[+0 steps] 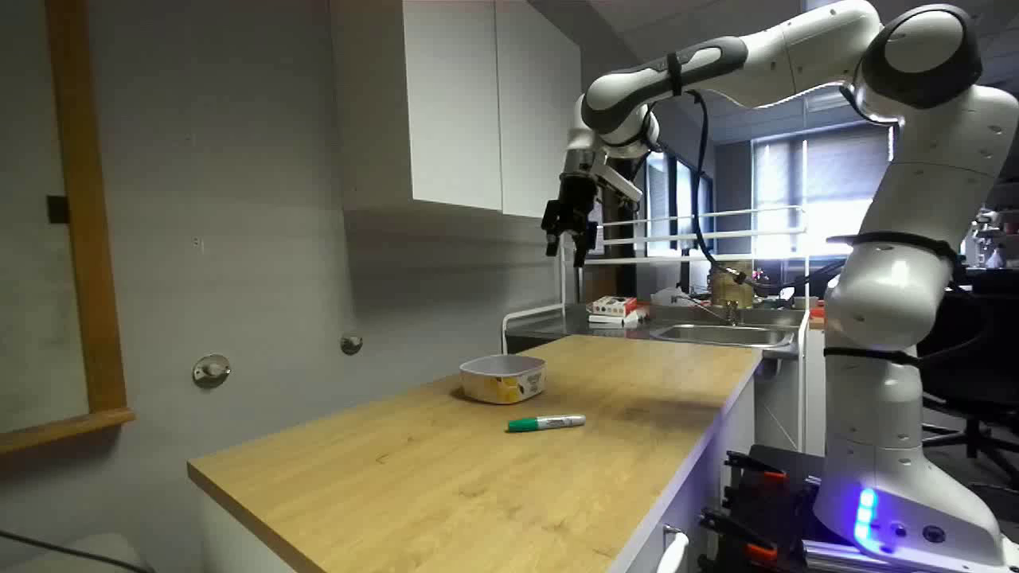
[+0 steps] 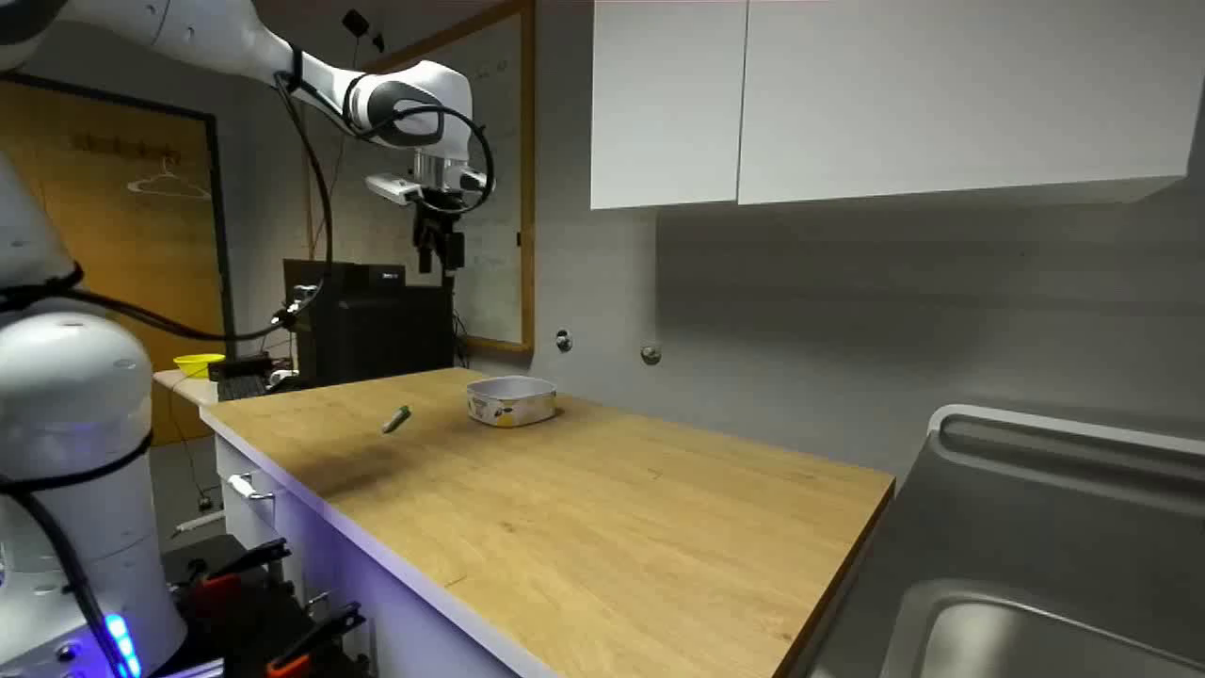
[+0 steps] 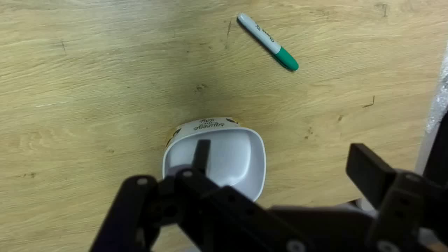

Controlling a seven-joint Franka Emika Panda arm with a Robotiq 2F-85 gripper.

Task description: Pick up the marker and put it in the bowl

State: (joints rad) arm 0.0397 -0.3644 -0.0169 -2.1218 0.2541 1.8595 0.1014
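Observation:
The marker, with a pale body and green cap, lies flat on the wooden counter in both exterior views (image 1: pixel 546 423) (image 2: pixel 396 419) and at the top of the wrist view (image 3: pixel 267 41). The bowl, pale inside with a lemon pattern outside, stands upright near the wall in both exterior views (image 1: pixel 489 388) (image 2: pixel 499 411). It also shows in the wrist view (image 3: pixel 258 164), partly hidden behind one finger. Marker and bowl are apart. My gripper is open and empty, high above the counter, in both exterior views (image 1: pixel 566 256) (image 2: pixel 440 267). Its spread fingers show in the wrist view (image 3: pixel 280 145).
The wooden counter (image 1: pixel 430 485) runs along a grey wall. White wall cabinets (image 1: pixel 454 103) hang above it. A metal sink (image 1: pixel 720 335) and a white rail rack (image 1: pixel 700 237) stand beyond one end. A small box (image 1: pixel 613 306) lies near the sink.

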